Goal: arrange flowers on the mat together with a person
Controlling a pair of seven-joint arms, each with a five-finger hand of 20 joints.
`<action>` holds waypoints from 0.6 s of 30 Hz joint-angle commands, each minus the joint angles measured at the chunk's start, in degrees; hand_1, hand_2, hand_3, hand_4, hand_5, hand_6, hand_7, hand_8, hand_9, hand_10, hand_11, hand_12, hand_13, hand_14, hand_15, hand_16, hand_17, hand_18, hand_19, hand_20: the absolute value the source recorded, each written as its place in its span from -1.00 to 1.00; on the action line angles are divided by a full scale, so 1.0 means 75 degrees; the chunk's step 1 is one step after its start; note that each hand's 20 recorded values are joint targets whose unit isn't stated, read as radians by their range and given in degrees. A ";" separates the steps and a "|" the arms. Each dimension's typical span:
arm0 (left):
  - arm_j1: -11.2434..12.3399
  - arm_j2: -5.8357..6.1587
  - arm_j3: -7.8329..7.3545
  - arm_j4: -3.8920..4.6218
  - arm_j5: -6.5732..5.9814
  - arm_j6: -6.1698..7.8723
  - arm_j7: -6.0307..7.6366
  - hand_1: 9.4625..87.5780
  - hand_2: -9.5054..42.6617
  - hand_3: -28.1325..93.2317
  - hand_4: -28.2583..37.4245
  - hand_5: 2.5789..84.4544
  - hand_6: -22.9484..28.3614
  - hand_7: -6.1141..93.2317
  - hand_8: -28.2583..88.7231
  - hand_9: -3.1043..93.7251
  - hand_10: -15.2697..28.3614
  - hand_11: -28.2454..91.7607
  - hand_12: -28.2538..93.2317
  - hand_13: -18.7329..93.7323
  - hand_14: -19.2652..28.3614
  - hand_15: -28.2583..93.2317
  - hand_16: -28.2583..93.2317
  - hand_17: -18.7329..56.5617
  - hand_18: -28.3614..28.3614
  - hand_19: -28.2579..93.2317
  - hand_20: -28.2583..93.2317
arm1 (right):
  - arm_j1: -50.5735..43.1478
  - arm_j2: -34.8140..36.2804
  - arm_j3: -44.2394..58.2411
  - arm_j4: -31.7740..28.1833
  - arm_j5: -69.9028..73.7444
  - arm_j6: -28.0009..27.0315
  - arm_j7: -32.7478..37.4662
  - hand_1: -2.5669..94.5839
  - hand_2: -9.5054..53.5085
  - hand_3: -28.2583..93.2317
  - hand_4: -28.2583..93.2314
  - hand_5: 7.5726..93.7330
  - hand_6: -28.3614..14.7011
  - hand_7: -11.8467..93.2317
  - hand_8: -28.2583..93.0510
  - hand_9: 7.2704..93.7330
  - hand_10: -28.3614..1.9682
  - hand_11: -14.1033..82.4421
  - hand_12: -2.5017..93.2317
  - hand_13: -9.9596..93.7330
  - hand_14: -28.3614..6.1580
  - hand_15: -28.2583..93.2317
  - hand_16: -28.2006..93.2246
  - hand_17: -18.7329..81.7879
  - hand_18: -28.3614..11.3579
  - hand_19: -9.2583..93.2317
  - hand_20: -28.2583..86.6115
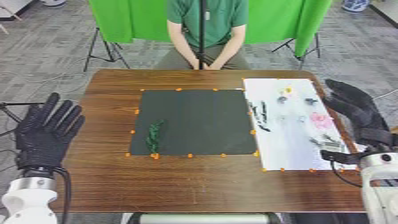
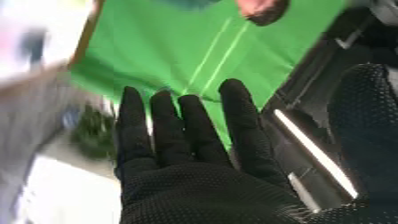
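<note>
In the head view, a dark square mat (image 1: 195, 120) lies on the table, with a green leafy sprig (image 1: 154, 136) near its left edge. On the right, a white sheet (image 1: 284, 130) holds a pink flower (image 1: 321, 120), a small yellow flower (image 1: 286, 90) and dark leafy stems (image 1: 259, 113). My left hand (image 1: 46, 135) is open at the table's left edge, palm up. My right hand (image 1: 354, 107) is held just off the sheet's right edge, its fingers extended. In the right wrist view, my right hand (image 2: 191, 185) has straight, spread fingers holding nothing.
Orange markers edge the mat and the sheet on the brown table (image 1: 195, 185). A person sits at the far side with hands together in the lap, off the table. Behind hangs a green cloth (image 1: 129, 22), and a dark stand rises in front of the person.
</note>
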 commanded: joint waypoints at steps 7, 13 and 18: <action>0.0201 -0.0030 -0.0041 -0.0056 -0.0081 0.0237 0.0090 -0.45 -0.29 0.63 -1.00 -0.26 0.11 -0.64 -0.70 -0.38 0.33 -0.25 -0.40 -0.30 0.39 -0.09 -0.62 -0.68 0.47 -0.05 -0.35 | -0.0052 0.0699 -0.0805 -0.0231 -0.5324 0.0276 0.4204 -0.45 -1.00 0.62 -0.97 -0.33 -0.10 -0.50 -0.67 -0.33 -0.45 -0.58 -0.54 -0.24 -0.31 -0.20 -0.20 -0.36 -0.45 0.07 -0.23; 0.0244 -0.0059 -0.0015 -0.0127 -0.0362 0.0537 0.0165 -0.44 -0.29 0.62 -1.00 -0.24 0.14 -0.63 -0.70 -0.36 0.36 -0.23 -0.39 -0.29 0.40 -0.07 -0.61 -0.68 0.47 -0.04 -0.34 | 0.0369 0.0701 -0.1464 -0.0024 -0.6160 -0.0050 0.5125 -0.43 -1.00 0.62 -0.99 -0.24 -0.12 -0.43 -0.68 -0.21 -0.42 -0.30 -0.43 -0.17 -0.33 0.30 -0.16 -0.32 -0.54 0.36 -0.12; 0.0225 -0.0052 0.0010 -0.0117 -0.0357 0.0568 0.0162 -0.44 -0.29 0.62 -1.00 -0.23 0.14 -0.62 -0.70 -0.36 0.36 -0.22 -0.39 -0.28 0.41 -0.05 -0.62 -0.68 0.47 -0.03 -0.34 | 0.0407 0.0665 -0.1525 0.0096 -0.6426 -0.0664 0.5474 -0.43 -1.00 0.63 -1.00 -0.18 -0.11 -0.40 -0.68 -0.20 -0.44 -0.24 -0.40 -0.18 -0.36 0.30 -0.17 -0.33 -0.55 0.33 -0.14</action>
